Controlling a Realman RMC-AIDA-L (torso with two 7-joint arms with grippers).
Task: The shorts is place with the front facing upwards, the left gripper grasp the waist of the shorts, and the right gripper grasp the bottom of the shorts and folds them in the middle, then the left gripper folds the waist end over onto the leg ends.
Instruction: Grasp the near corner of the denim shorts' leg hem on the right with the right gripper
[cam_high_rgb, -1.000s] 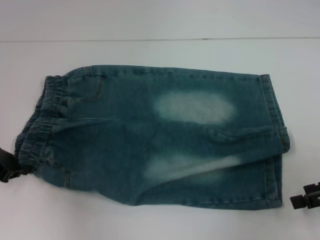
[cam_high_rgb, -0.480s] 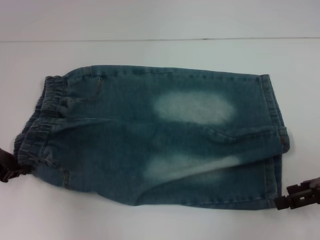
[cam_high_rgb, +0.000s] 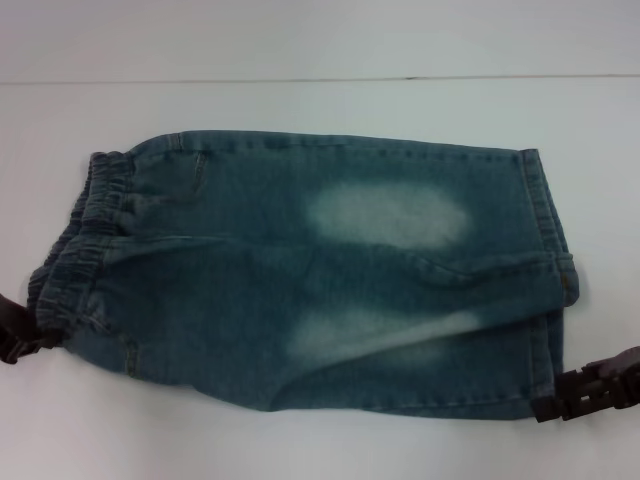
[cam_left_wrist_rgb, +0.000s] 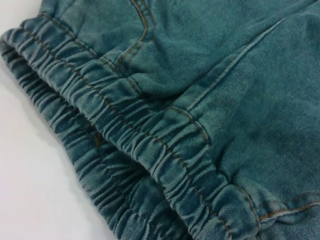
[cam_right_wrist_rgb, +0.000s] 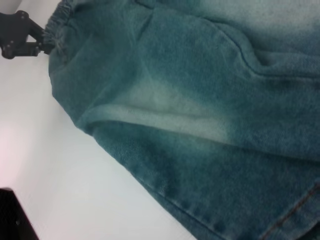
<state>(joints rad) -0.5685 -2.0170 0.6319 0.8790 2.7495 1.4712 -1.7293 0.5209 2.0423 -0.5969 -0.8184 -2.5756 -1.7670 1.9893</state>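
Note:
The shorts (cam_high_rgb: 300, 280) lie flat on the white table, blue-green denim with two pale faded patches. The waist of the shorts (cam_high_rgb: 80, 250) is the gathered elastic band at the left end, and it fills the left wrist view (cam_left_wrist_rgb: 125, 130). The bottom of the shorts (cam_high_rgb: 545, 250) is the stitched hem at the right end. My left gripper (cam_high_rgb: 15, 335) sits at the near corner of the waist, touching the band, and also shows in the right wrist view (cam_right_wrist_rgb: 22, 35). My right gripper (cam_high_rgb: 585, 390) is low at the near right corner, against the hem.
The white table (cam_high_rgb: 320, 440) extends on all sides of the shorts, with its back edge (cam_high_rgb: 300, 80) a thin line beyond them. A dark shape (cam_right_wrist_rgb: 12, 220) fills one corner of the right wrist view.
My right gripper has slid left from the table's right edge until it meets the near hem corner. The left gripper and the shorts have hardly moved.

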